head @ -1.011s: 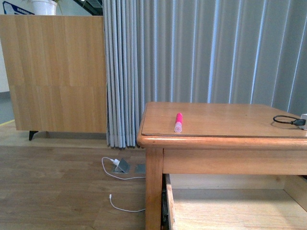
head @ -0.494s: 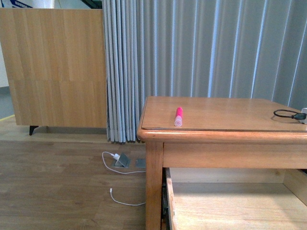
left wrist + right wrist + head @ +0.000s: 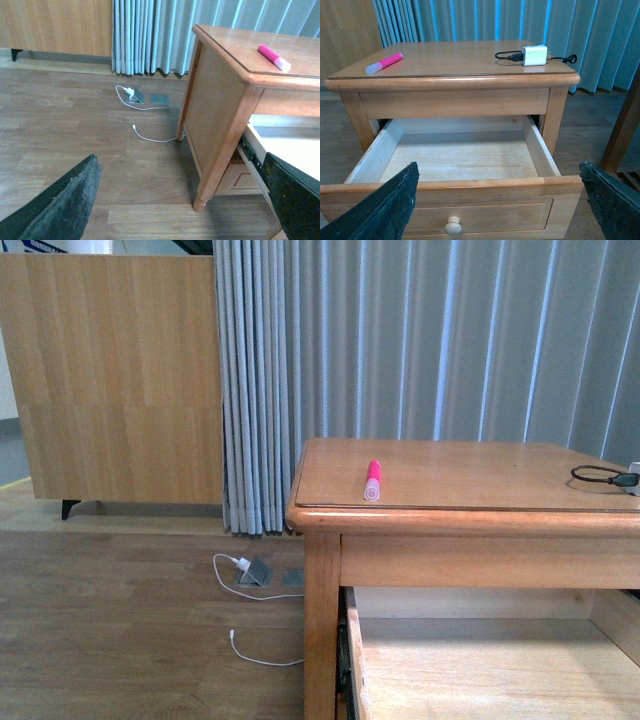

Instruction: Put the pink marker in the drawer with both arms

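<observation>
The pink marker (image 3: pixel 372 480) lies flat on the dresser top (image 3: pixel 450 475) near its left front edge, pale end toward me; it also shows as the marker (image 3: pixel 273 57) and the marker (image 3: pixel 383 63). Below the top, the drawer (image 3: pixel 455 187) stands pulled out, pale and empty inside, its round knob (image 3: pixel 452 226) facing the right wrist camera. My right gripper (image 3: pixel 500 210) is open in front of the drawer's front panel, holding nothing. My left gripper (image 3: pixel 182 200) is open above the floor beside the dresser's left front leg (image 3: pixel 220 165). Neither arm shows in the front view.
A black looped cable (image 3: pixel 600 478) and a white charger block (image 3: pixel 535 55) sit on the dresser's right side. A white cable (image 3: pixel 262 660) and grey floor sockets (image 3: pixel 255 572) lie on the wooden floor. A grey curtain (image 3: pixel 430 340) hangs behind; a wooden cabinet (image 3: pixel 110 380) stands at left.
The front view has shifted slightly: the dresser top now sits a little higher in frame and more of the open drawer's inside shows. The marker has not moved on the top.
</observation>
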`<state>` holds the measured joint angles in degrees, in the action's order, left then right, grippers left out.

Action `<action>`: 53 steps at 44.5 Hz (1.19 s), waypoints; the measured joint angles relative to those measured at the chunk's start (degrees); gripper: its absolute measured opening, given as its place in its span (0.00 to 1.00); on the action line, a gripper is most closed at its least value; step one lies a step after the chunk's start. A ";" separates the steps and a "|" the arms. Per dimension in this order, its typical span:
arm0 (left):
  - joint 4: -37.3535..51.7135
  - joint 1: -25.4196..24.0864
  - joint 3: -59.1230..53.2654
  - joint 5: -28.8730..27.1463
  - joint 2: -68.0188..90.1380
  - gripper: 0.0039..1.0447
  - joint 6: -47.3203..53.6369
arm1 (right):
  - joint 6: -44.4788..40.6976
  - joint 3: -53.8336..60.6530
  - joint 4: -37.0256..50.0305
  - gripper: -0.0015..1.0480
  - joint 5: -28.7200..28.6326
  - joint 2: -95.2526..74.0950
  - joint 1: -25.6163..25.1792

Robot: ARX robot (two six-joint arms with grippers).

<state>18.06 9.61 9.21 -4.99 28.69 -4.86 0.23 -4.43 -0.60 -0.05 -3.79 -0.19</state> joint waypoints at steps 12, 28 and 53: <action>13.03 4.39 14.47 4.07 29.14 0.94 3.06 | 0.00 0.00 0.00 0.92 0.00 0.00 0.00; 15.45 12.20 39.95 4.98 58.36 0.94 3.43 | 0.00 0.00 0.00 0.92 -0.02 0.00 0.00; 3.80 17.29 74.71 3.82 85.13 0.94 2.58 | 0.00 0.00 0.00 0.92 0.00 0.00 0.00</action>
<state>21.87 26.89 83.92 -1.17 113.82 -2.28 0.23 -4.43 -0.60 -0.05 -3.79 -0.19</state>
